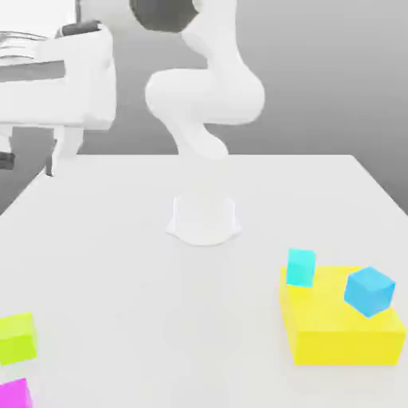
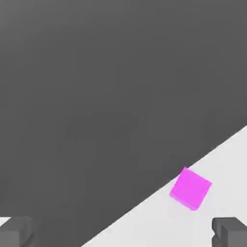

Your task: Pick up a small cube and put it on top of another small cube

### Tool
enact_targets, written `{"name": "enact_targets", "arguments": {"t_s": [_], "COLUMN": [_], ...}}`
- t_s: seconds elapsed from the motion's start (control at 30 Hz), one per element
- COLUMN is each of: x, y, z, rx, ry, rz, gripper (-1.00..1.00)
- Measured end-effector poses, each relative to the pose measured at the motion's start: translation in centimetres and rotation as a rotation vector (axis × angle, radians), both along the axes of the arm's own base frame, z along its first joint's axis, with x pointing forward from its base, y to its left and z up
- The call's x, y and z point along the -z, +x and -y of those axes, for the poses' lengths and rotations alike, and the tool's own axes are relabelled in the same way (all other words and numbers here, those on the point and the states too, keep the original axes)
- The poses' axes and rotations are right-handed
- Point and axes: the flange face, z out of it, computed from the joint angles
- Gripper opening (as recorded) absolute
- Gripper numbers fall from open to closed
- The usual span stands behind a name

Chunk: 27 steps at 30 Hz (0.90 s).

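Note:
The small lime-green cube point(image 1: 16, 339) rests on the white table point(image 1: 159, 319) near the front of the exterior view's left edge. A small magenta cube point(image 1: 14, 394) lies just in front of it, and it also appears close to the table's edge as the magenta cube point(image 2: 190, 188). My gripper point(image 1: 28, 159) hangs high at the exterior view's far left, well above and behind the lime-green cube. Its fingertips point(image 2: 17, 231) stand wide apart, so the gripper point(image 2: 123, 234) is open with nothing between them.
A large flat yellow block point(image 1: 343, 331) sits at the exterior view's right front. A blue cube point(image 1: 370, 290) rests on it and a cyan cube point(image 1: 300, 267) stands at its far corner. The arm's round base point(image 1: 204, 219) is at the table's middle.

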Motion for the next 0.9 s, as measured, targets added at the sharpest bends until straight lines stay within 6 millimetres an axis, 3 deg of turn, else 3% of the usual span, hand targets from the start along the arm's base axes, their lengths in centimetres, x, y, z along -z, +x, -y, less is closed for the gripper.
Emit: {"name": "enact_targets", "arguments": {"t_s": [0.2, 0.37, 0.53, 0.57, 0.77, 0.9], "x": [11.3, 20.5, 27.5, 28.3, 28.7, 25.0], "y": [-3.2, -7.1, -8.0, -8.1, -8.1, -8.0], "z": [7.3, 10.6, 11.2, 11.2, 11.2, 11.2], "rx": [0.266, 0.454, 0.49, 0.491, 0.491, 0.491], "ry": [0.092, 0.161, 0.172, 0.172, 0.172, 0.172], "rz": [-0.138, -0.253, -0.274, -0.274, -0.273, -0.274], "gripper": [0.0, 0.0, 0.0, -1.0, -1.0, -1.0]}}
